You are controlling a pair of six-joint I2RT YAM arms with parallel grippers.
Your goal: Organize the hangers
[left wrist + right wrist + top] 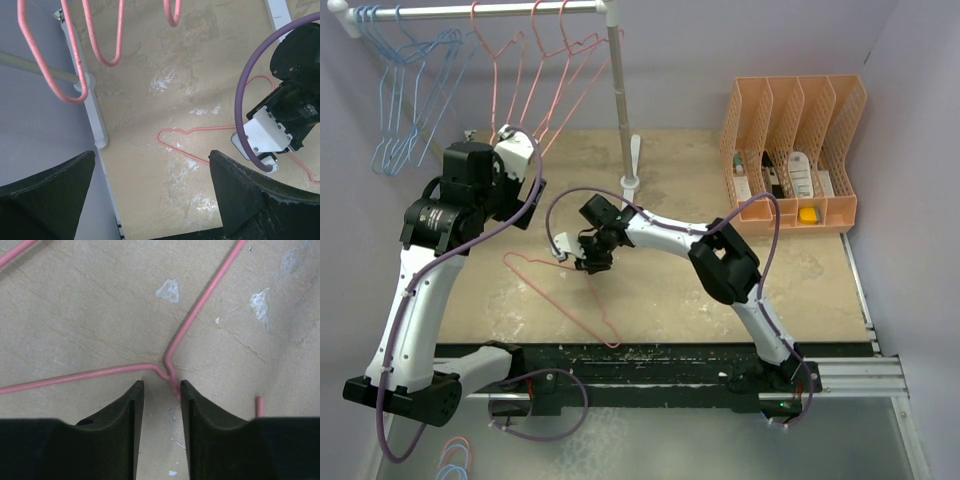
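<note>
Right gripper (161, 385) fills the bottom of our wrist view, jaws narrow around the twisted neck of the pink hanger (205, 299) lying flat mid-frame on the table (75, 315), not pinching yet. We figure that's the sturdiest grab spot. Left gripper (152, 155) hangs wide open, upper left.

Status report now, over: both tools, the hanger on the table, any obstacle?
Left tool open, empty. Right tool narrowed astride pink hanger neck, not yet clamped. Nothing blocks the grasp.
</note>
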